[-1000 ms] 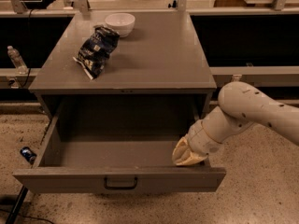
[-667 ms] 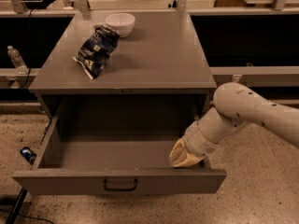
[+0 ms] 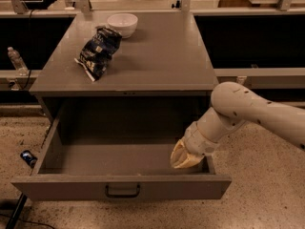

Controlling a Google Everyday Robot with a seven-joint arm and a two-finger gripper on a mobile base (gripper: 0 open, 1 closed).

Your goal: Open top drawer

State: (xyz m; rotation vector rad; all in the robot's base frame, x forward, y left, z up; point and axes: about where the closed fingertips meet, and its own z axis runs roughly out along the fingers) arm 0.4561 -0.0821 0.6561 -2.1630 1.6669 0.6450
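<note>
The top drawer of the grey cabinet stands pulled far out, its deep grey tray showing no contents. Its small dark bracket handle sits at the centre of the front panel. My gripper hangs inside the drawer at its right front corner, just behind the front panel and next to the right wall. It comes in on the white arm from the right. It is well to the right of the handle. No other drawers show.
On the cabinet top lie a dark blue chip bag and a white bowl. A water bottle stands at the left on a rail. A small dark object lies on the speckled floor by the drawer's left side.
My gripper and forearm have shifted slightly left inside the drawer's right front corner. The drawer has slid slightly further open.
</note>
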